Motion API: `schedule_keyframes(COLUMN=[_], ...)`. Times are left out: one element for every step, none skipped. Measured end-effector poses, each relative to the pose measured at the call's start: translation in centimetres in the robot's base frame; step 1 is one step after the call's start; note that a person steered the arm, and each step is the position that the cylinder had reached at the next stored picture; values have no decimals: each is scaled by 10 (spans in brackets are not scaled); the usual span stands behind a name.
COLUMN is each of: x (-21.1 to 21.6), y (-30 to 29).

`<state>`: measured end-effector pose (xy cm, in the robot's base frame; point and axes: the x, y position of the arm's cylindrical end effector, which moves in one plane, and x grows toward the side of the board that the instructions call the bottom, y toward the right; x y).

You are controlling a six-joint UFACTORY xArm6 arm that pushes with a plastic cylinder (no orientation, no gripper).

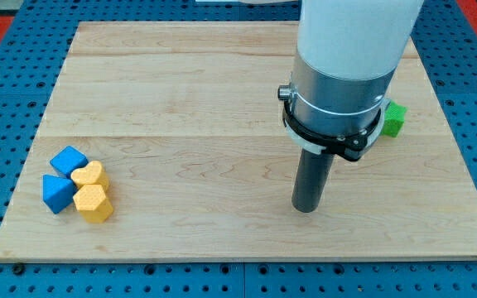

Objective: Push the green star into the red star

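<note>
Right now my tip [305,209] rests on the wooden counter [180,99] right of centre, touching no block; I carry no claw, only this rod. Toward the view's upper right, a green block [394,119] peeks from behind my arm, shape unclear. Far left sit two blue blocks [69,159] [56,193] and two yellow blocks [90,175] [93,204], clustered and touching.
</note>
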<state>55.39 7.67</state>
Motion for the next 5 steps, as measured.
schedule_keyframes(x=[-3, -19, -44, -67, -92], y=[2, 49, 111, 143, 160])
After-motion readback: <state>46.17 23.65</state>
